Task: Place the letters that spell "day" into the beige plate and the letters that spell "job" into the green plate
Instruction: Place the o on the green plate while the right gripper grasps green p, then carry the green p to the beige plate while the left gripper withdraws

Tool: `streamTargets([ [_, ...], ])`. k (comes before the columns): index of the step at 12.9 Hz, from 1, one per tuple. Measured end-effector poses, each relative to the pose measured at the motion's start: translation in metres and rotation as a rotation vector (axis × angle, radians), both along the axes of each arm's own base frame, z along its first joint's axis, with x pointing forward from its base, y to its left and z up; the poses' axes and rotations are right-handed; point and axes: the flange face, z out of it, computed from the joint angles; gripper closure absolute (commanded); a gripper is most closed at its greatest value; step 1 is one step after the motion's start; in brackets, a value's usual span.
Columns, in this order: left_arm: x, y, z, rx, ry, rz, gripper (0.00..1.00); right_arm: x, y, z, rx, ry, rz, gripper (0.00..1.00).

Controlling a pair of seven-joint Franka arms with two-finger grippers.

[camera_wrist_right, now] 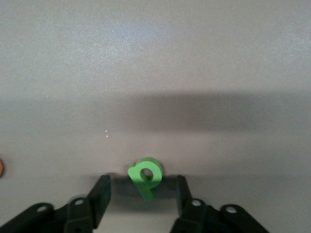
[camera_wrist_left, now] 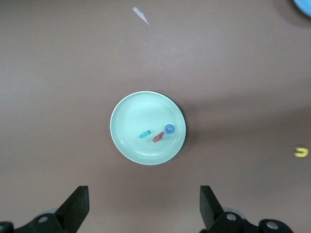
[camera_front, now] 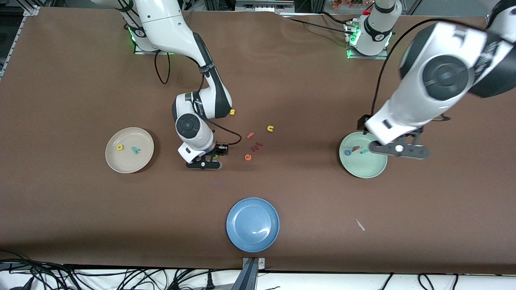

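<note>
Right gripper [camera_wrist_right: 141,191] sits low on the table, fingers apart, straddling the green d [camera_wrist_right: 145,175] (light, soft foam); pinch its flat sides. Left gripper [camera_wrist_left: 144,206], fingers spread wide, hovers over the green plate [camera_wrist_left: 127,145].

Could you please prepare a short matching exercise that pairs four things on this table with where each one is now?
Things:
1. green d
2. blue o
3. teal y
4. orange e

Places:
A. in the beige plate
B. between the right gripper fingers
C. bare table
D. in the green plate

Pairs: 1-B, 2-D, 3-A, 4-C
</note>
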Motion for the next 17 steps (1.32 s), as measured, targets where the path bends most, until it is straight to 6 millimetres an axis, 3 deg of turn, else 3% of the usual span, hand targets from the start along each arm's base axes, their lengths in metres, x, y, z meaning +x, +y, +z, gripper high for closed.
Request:
streamTargets([
  [2, 0.006, 0.029, 0.014, -0.029, -0.009, 0.063, 0.00, 0.003, -0.002, 0.002, 0.008, -0.004, -0.009, 0.78],
  [4, -0.001, 0.046, 0.026, -0.062, -0.005, 0.115, 0.00, 0.006, -0.003, 0.004, 0.012, -0.006, -0.015, 0.91],
  [7, -0.034, 0.070, 0.044, -0.101, -0.066, 0.147, 0.00, 0.006, -0.003, 0.003, 0.012, -0.005, -0.016, 0.98],
  [10, -0.076, 0.113, 0.050, -0.077, -0.084, 0.104, 0.00, 0.007, -0.003, 0.004, 0.013, -0.005, -0.016, 1.00],
  [12, -0.088, 0.137, 0.057, -0.081, -0.087, 0.090, 0.00, 0.007, -0.003, 0.004, 0.013, -0.005, -0.016, 1.00],
  [14, -0.091, 0.138, 0.057, -0.093, -0.083, 0.086, 0.00, 0.007, -0.003, 0.004, 0.014, -0.005, -0.017, 1.00],
  [17, -0.089, 0.112, 0.045, -0.100, -0.055, 0.044, 0.00, 0.007, -0.003, 0.004, 0.014, -0.006, -0.018, 1.00],
])
